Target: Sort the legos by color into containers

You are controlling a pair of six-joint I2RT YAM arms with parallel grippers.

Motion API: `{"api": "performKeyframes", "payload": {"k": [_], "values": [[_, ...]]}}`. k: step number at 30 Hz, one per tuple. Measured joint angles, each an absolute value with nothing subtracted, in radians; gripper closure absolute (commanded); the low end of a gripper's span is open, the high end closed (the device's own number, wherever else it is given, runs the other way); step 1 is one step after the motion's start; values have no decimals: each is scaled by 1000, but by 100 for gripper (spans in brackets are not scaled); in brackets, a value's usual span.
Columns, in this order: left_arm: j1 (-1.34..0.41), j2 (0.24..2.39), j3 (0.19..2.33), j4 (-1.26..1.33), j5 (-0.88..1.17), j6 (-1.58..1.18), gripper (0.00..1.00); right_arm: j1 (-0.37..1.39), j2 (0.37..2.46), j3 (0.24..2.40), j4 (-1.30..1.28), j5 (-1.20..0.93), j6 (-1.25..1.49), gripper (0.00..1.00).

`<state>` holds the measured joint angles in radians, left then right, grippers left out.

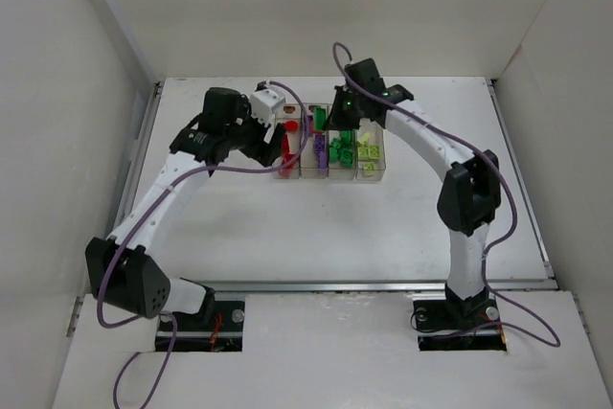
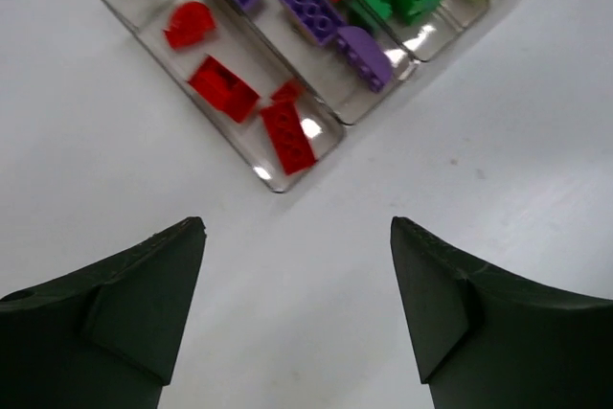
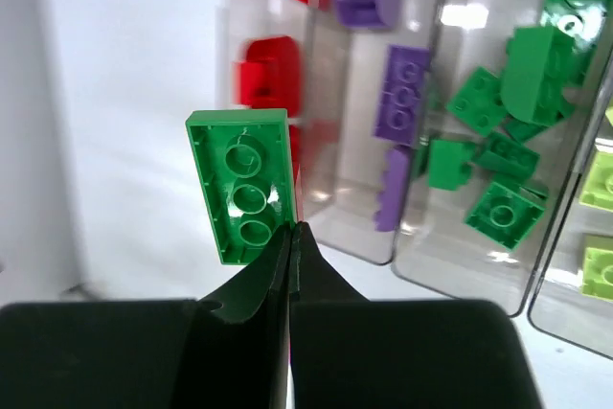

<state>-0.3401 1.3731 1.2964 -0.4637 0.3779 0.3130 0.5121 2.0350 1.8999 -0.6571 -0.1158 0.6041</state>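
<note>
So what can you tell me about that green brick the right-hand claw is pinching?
The green brick is a bright green rectangular piece of glossy plastic. Its hollow underside faces the wrist camera and shows three round tubes in a row inside a thin rim. It stands upright on a short end, slightly tilted, pinched at its lower right corner by the shut right gripper. The gripper's fingers and a red brick touch it. It is held off the table in front of the clear bins.
</note>
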Motion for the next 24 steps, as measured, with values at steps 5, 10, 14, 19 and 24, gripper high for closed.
{"api": "performKeyframes", "payload": {"k": [5,10,14,19,24], "values": [[-340,1150,1036,-154,299,553,12,430,1919,1861,-570,-342,701,100],[-407,960,788,254,342,879,14,438,1785,1825,-407,-482,841,100],[-495,995,746,503,363,1075,18,458,1729,1803,-294,-566,941,100],[-589,1093,666,839,332,1303,20,495,1728,1786,-260,-604,991,100],[-634,1167,632,1003,288,1430,28,515,1726,1757,-252,-623,1008,100]]}}
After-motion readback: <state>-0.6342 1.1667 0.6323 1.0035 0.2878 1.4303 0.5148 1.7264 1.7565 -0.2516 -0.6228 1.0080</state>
